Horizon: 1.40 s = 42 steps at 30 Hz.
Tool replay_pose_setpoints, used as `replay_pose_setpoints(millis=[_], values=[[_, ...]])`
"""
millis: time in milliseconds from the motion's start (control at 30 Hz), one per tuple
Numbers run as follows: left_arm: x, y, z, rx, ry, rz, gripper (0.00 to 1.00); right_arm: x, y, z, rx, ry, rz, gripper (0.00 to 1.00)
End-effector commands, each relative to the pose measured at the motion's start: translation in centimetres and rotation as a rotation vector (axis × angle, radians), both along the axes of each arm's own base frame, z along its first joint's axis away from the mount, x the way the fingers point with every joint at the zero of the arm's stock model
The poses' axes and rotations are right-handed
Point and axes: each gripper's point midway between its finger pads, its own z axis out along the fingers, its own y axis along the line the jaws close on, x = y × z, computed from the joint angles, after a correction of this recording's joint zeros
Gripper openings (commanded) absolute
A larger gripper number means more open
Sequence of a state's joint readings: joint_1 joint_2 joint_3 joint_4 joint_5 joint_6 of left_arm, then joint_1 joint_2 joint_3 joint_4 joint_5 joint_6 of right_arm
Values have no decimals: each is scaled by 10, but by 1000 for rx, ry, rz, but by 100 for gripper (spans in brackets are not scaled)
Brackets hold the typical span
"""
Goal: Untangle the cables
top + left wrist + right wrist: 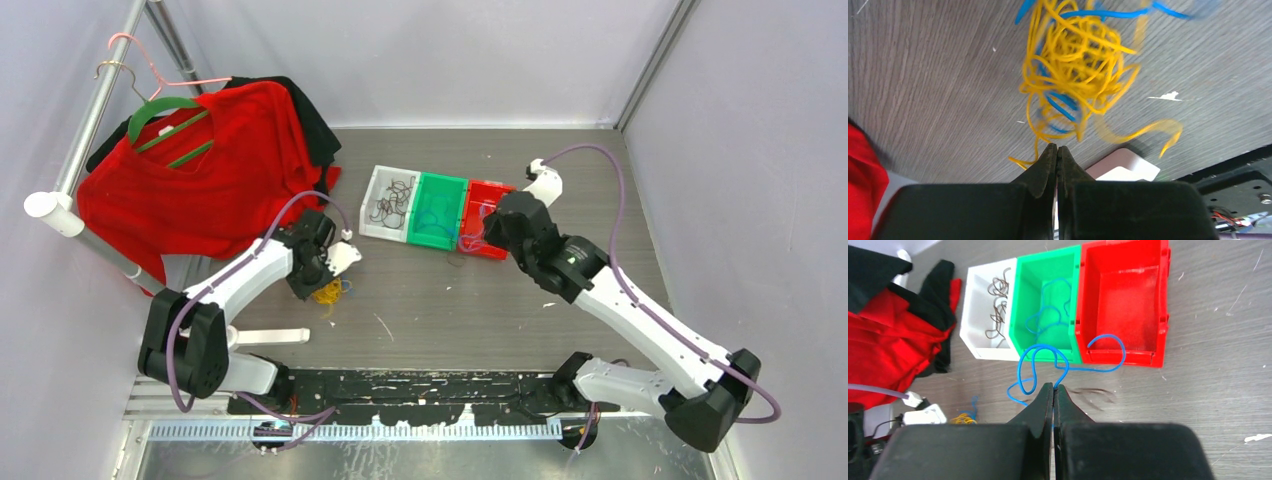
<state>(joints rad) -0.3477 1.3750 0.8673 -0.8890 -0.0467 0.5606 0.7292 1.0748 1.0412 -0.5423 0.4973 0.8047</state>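
Note:
A tangle of yellow cables point(1075, 60) threaded with blue strands point(1060, 107) lies just past my left gripper point(1057, 146). Its jaws are pressed together, and one yellow strand runs behind the left fingertip. From above, the tangle point(328, 292) sits under that gripper. My right gripper point(1053, 385) is shut on a looping blue cable point(1038, 365) in front of the bins. A dark cable point(1095, 392) lies on the table beside it. Brown cables point(998, 305) fill the white bin point(980, 347), and a blue cable point(1053, 310) lies in the green bin point(1018, 305).
A red bin point(1158, 315) stands right of the green one. A red garment point(200, 170) on hangers drapes over a rail point(90, 150) at the back left. A flat white block point(270, 337) lies near the left arm's base.

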Motion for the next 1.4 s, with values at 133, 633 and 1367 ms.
replay_pose_setpoints(millis=[133,633,1367], values=[[18,14,-6,89,-74,-36,0,-6,-51,80,-64,-165,-79,1],[-22,-80,101,-434,93,-52,80,-14,45,100,184,-123,328,1],[10,-169,219,-1080,-167,9,100,-2,137,144,760,-2,446,1]])
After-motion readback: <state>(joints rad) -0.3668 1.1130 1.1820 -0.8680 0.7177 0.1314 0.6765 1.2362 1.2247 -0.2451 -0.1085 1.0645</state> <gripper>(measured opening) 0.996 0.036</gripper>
